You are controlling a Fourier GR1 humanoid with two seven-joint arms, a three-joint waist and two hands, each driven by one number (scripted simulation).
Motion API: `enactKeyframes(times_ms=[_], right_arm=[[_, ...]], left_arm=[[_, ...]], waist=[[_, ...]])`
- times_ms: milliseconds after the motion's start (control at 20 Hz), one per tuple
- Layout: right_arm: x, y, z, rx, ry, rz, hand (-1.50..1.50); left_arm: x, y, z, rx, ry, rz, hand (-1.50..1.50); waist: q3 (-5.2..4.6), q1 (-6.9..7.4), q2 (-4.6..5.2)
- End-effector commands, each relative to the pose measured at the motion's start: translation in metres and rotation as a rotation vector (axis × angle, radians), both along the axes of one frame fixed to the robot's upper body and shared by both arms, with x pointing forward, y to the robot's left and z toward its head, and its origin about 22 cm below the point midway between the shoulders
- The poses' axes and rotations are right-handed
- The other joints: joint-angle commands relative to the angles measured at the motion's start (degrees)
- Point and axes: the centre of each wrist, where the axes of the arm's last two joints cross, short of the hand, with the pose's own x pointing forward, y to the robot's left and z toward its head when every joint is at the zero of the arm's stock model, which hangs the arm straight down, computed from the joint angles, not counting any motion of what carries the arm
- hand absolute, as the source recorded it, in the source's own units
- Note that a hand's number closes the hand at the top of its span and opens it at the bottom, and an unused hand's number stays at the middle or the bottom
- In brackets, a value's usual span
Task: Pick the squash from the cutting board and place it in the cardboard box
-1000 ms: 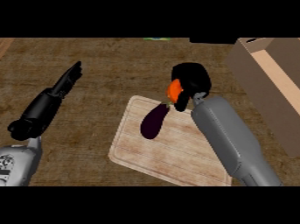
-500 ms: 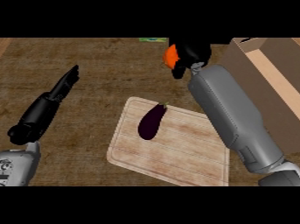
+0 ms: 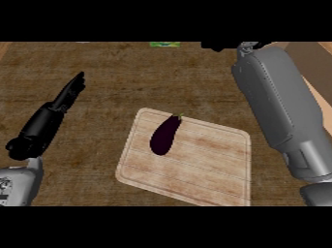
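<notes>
The wooden cutting board [image 3: 211, 162] lies at the centre of the counter with a dark purple eggplant [image 3: 165, 135] on its upper left part. No squash shows in the head view. My right forearm [image 3: 279, 106] stretches up along the cardboard box [image 3: 327, 72] at the right edge. Only a black sliver of my right hand [image 3: 222, 46] shows at the top, and what it holds is hidden. My left hand [image 3: 68, 92] rests open at the left, fingers straight and pointing away, well clear of the board.
The counter top [image 3: 111, 72] is dark brown wood. A small green object [image 3: 165, 44] peeks in at the top edge, left of my right hand. The box's wall runs diagonally down the right side behind my right forearm.
My right hand rose from the board with the orange squash in it and moved up and right toward the box, leaving the picture's top. The left hand stayed still.
</notes>
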Motion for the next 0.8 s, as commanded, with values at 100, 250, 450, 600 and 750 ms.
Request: enactKeyframes(times_ms=[100, 250, 450, 600, 750], right_arm=[[0.008, -0.066, 0.016, 0.099, -0.07, -0.196, 1.5], [0.008, -0.11, 0.006, 0.091, -0.072, -0.235, 1.5], [0.006, -0.158, 0.022, -0.008, 0.027, -0.281, 1.5], [0.009, -0.176, 0.022, 0.007, 0.191, -0.283, 1.5], [0.008, -0.194, 0.004, 0.078, 0.352, -0.276, 1.5]], left_arm=[[0.006, -0.008, 0.006, -0.002, -0.005, -0.01, 0.0], [0.009, -0.011, 0.017, 0.008, -0.018, 0.014, 0.0], [0.003, 0.0, 0.004, 0.007, 0.008, 0.008, 0.0], [-0.004, -0.004, 0.01, -0.013, 0.001, -0.023, 0.0], [-0.007, -0.012, -0.017, -0.005, 0.0, -0.002, 0.0]], waist=[[0.03, -0.06, 0.17], [0.05, 0.1, 0.21], [0.02, -0.03, 0.14], [0.02, 0.41, 0.05], [0.0, 0.25, 0.23]])
